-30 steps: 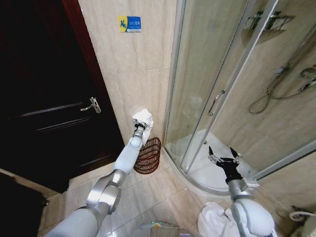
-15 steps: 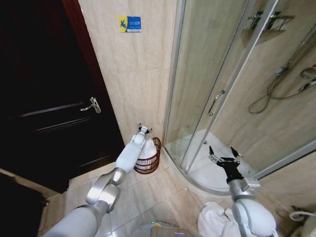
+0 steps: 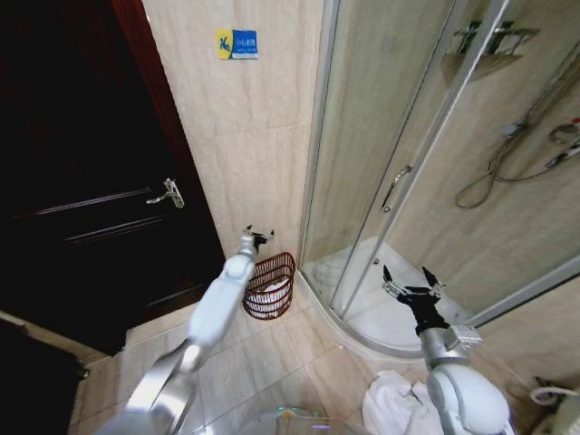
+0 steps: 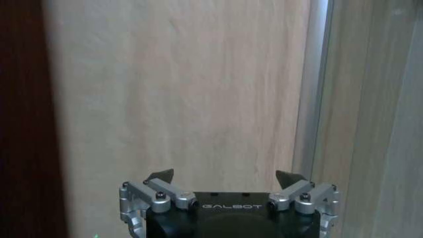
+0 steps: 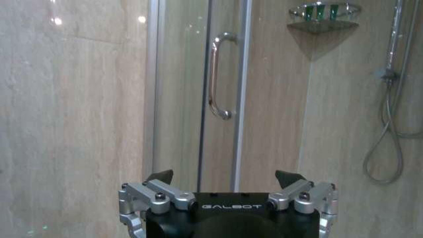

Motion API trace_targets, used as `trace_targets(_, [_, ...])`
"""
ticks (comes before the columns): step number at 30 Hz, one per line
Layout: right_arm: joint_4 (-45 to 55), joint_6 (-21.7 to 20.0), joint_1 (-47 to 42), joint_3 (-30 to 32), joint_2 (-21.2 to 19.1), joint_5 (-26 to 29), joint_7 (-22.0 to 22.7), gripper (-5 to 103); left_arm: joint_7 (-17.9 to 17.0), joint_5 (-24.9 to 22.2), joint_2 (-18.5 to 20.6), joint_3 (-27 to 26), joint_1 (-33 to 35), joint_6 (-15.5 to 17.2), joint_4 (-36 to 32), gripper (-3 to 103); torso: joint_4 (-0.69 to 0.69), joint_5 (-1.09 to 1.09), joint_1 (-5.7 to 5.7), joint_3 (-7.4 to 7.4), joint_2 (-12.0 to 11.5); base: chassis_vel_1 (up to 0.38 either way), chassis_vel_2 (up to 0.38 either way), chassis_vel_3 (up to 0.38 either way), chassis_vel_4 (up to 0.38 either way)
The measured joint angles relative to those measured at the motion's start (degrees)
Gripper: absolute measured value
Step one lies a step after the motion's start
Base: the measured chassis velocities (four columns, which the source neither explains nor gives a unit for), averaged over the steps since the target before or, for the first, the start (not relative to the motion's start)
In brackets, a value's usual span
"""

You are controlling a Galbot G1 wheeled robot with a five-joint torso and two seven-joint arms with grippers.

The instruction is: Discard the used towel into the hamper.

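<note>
Disposal looks done, as far as you can judge: the small round reddish-brown wire-weave hamper [image 3: 270,287] stands on the floor against the beige wall, with the crumpled white towel [image 3: 267,294] lying inside it. Your left gripper [image 3: 256,239] hovers just above its rim, jaws wide and empty, while the right gripper [image 3: 410,280] waits wide apart near the shower door.

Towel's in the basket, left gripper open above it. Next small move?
Probably retract the left gripper toward the robot. It hangs open and empty above the small reddish-brown wire hamper, and the white towel already lies inside. The right gripper waits open by the shower.
</note>
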Motion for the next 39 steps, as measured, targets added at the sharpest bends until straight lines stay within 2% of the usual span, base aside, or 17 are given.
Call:
trace_targets(3, [0.6,0.0,-0.6,0.2,0.2,0.1,-0.7,100,-0.2,-2.7,2.2,-4.9,10.6,-1.6,-11.3,100,-0.02,-0.01,-0.01,0.0,0.0,0.0,0.0,0.0,0.0])
trace_targets(5, [0.7,0.0,-0.9,0.3,0.4,0.1,-0.9,100,-0.3,-3.1,2.2,-6.4,13.2,-1.8,-14.0,100,-0.02,-0.01,-0.01,0.0,0.0,0.0,0.0,0.0,0.0])
trace_targets(8, [1.2,0.2,-2.0,0.6,0.9,0.2,-1.7,100,-0.3,-4.6,0.5,-12.8,23.1,-2.1,-24.1,100,-0.02,0.01,-0.01,0.0,0.0,0.0,0.0,0.0,0.0])
trace_targets(9, [1.2,0.2,-2.0,0.6,0.9,0.2,-1.7,100,-0.3,-4.6,0.5,-12.8,23.1,-2.1,-24.1,100,-0.02,0.01,-0.01,0.0,0.0,0.0,0.0,0.0,0.0])
trace_targets(12, [1.6,0.3,-2.6,1.9,1.2,0.2,-4.4,100,1.1,-4.7,-2.5,-19.2,31.9,-4.0,-31.9,100,-0.01,0.01,-0.02,0.0,0.0,0.0,0.0,0.0,0.0])
trace_targets(17, [2.5,0.3,-2.8,1.7,2.0,0.1,-4.7,100,1.2,-1.5,-4.7,-22.7,36.0,-4.3,-34.2,100,-0.01,0.01,-0.01,0.0,0.0,0.0,0.0,0.0,0.0])
trace_targets(19, [3.1,0.5,-3.0,1.7,2.8,-0.2,-5.1,100,1.3,2.7,-5.3,-24.3,37.6,-4.8,-34.2,100,-0.01,0.0,0.01,0.01,0.0,0.0,0.0,0.0,0.0])
trace_targets(21, [3.4,0.8,-3.3,1.8,3.2,-0.4,-5.5,100,1.5,3.9,-5.4,-24.8,38.2,-5.1,-34.1,100,-0.01,0.0,0.01,0.01,0.0,0.0,0.0,0.0,0.0])
trace_targets(27, [3.5,2.2,-5.4,2.0,4.3,-0.8,-6.4,100,1.5,1.4,-4.2,-24.4,39.3,-5.2,-35.2,100,-0.02,0.0,0.01,0.01,0.0,0.0,0.0,0.0,0.0])
trace_targets(39, [3.9,2.6,-5.9,2.0,4.7,-0.7,-6.1,100,1.3,3.4,-4.2,-20.8,37.6,-4.3,-35.5,100,-0.02,0.01,0.01,0.01,0.0,0.0,0.0,0.0,0.0])
